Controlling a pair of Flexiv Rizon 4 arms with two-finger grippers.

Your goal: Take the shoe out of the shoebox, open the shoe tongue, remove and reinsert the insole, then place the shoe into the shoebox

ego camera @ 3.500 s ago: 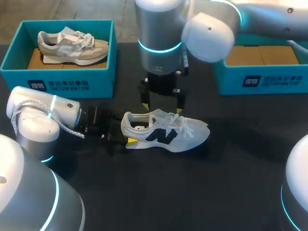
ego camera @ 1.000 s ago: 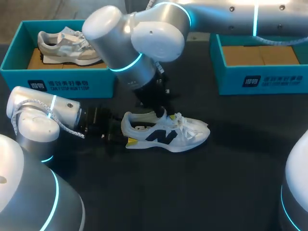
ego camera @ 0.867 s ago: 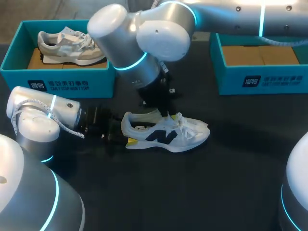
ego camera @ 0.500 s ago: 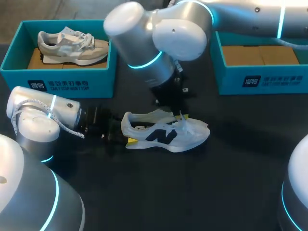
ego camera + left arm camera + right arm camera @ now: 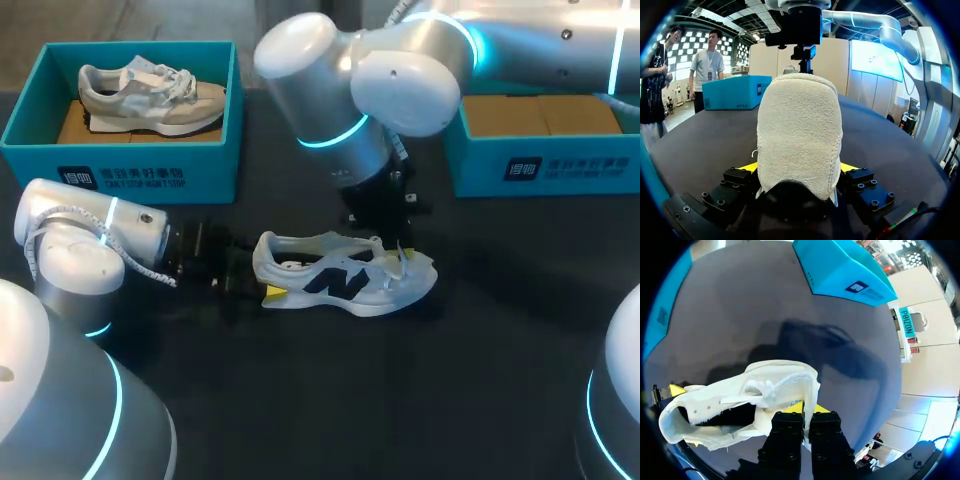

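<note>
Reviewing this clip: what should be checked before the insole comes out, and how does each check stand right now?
1. Shoe out of box, upright on table: ok.
2. Left gripper shut on heel: ok.
3. Right gripper shut on tongue: ok.
4. Tongue pulled toward toe, opening exposed: ok.
5. Insole seated inside: cannot tell.
6. Shoebox at table's right, visible part free: ok.

White shoe [image 5: 345, 275], teal shoebox [image 5: 545, 170]
</note>
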